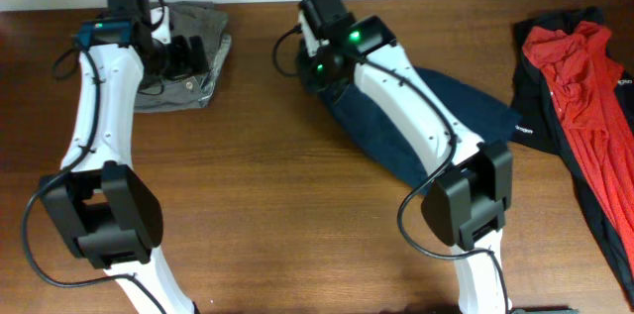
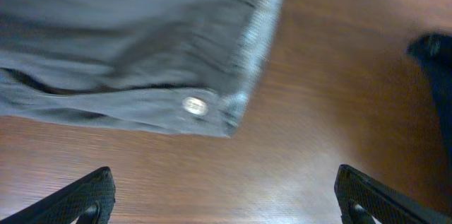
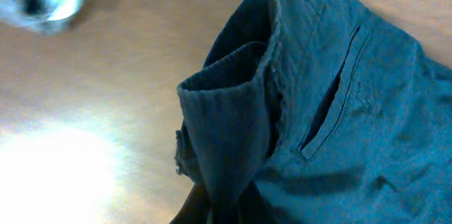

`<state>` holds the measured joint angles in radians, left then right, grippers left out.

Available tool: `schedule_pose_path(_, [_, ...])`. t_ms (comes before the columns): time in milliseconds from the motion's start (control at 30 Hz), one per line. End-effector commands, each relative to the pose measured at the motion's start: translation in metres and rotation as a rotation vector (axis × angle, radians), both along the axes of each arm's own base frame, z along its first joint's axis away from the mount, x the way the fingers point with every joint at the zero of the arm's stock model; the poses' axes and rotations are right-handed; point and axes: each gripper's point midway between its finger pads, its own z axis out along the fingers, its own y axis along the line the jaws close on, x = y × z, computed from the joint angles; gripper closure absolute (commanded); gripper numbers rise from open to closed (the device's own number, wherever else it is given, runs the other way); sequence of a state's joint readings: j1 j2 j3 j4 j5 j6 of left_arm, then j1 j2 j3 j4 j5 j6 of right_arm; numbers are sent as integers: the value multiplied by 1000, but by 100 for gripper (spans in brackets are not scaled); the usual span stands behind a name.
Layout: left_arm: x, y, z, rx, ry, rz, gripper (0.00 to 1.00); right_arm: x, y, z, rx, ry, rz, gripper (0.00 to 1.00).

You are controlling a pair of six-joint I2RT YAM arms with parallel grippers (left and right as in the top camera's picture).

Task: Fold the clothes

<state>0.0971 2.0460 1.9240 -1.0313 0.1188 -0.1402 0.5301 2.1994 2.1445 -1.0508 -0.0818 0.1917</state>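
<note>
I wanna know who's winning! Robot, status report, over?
Left gripper open above grey garment. Right gripper seemingly pinching navy trousers. Red-black garment lies apart, right.

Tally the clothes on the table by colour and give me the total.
grey garment: 1
navy garment: 1
red garment: 1
black garment: 1 as far as shows, partly under the red one
Total: 4

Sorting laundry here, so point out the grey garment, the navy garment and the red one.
grey garment (image 2: 141, 40), left wrist, flat fabric.
navy garment (image 3: 367, 153), right wrist, beside pocket.
red garment (image 1: 575, 76), overhead, upper folds.
</note>
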Motion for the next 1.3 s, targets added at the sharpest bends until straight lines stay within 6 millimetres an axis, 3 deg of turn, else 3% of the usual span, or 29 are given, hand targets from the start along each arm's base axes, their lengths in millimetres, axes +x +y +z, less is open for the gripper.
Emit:
schedule_pose_path(0, [-1, 31, -5, 38, 7, 95, 1, -34, 42, 4, 93, 78, 59, 96])
schedule_pose_path(167, [-3, 47, -4, 38, 5, 127, 1, -86, 97, 6, 144, 142, 194, 96])
schedule_pose_path(400, [-3, 48, -5, 38, 6, 130, 1, -148, 146, 5, 128, 165, 320, 96])
schedule_pose_path(433, [-3, 48, -5, 38, 6, 130, 1, -153, 150, 5, 122, 161, 331, 94])
schedule_pose_path(500, [-4, 48, -5, 38, 12, 130, 1, -158, 153, 4, 105, 149, 339, 75])
schedule_pose_path(633, [-7, 49, -6, 38, 25, 127, 1, -155, 144, 3, 78, 149, 320, 67])
schedule_pose_path(800, [-9, 53, -7, 43, 27, 134, 1, -135, 110, 13, 48, 154, 243, 51])
schedule_pose_path(867, [-12, 55, -8, 44, 43, 138, 1, -122, 83, 20, 4, 136, 182, 33])
schedule_pose_path(900, [-15, 56, -9, 43, 54, 140, 1, -116, 68, 25, -18, 129, 151, 23])
schedule_pose_path(1100, [-36, 54, -9, 47, 123, 109, 1, -92, -29, 61, -112, 106, -26, 14])
schedule_pose_path(1267, [-65, 48, 15, 41, 164, 108, 1, -89, -125, 91, -203, 106, -220, 1])
